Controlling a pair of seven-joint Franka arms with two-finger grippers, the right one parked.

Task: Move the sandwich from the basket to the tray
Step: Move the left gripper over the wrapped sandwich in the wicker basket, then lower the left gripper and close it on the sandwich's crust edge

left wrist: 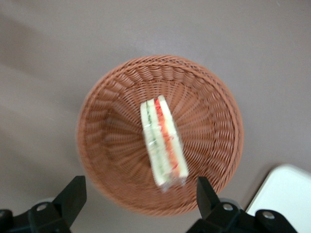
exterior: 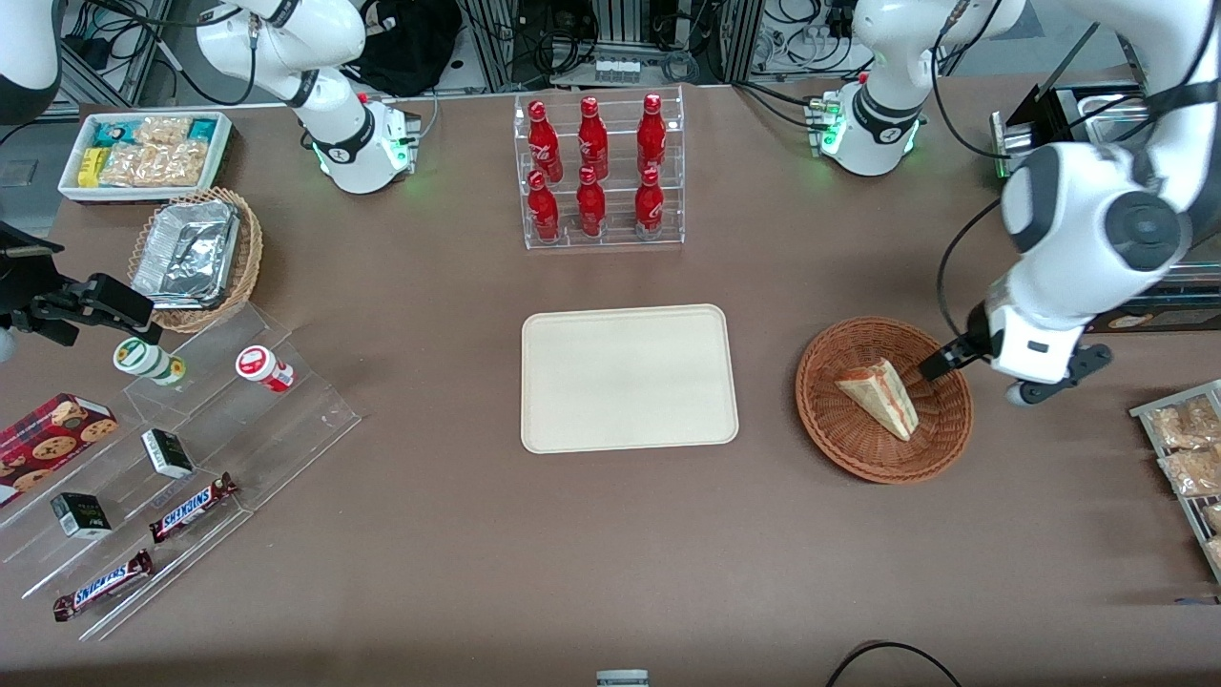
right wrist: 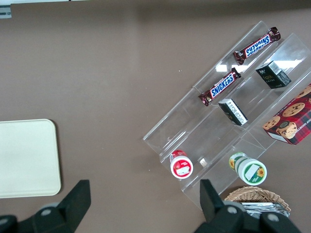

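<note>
Reddish-brown round wicker basket (left wrist: 160, 133) holds the white triangular sandwich (left wrist: 164, 142); your tool (left wrist: 138, 194) hovers above, wide open (empty). Lower and grip next.

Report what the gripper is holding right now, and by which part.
Nothing. The gripper hovers open above the basket; the sandwich lies in it untouched.

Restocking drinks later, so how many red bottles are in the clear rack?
6: the red bottles stand in two rows of three, one row above the other. None seem hidden. The gripper, jaws open, hangs over the basket.
</note>
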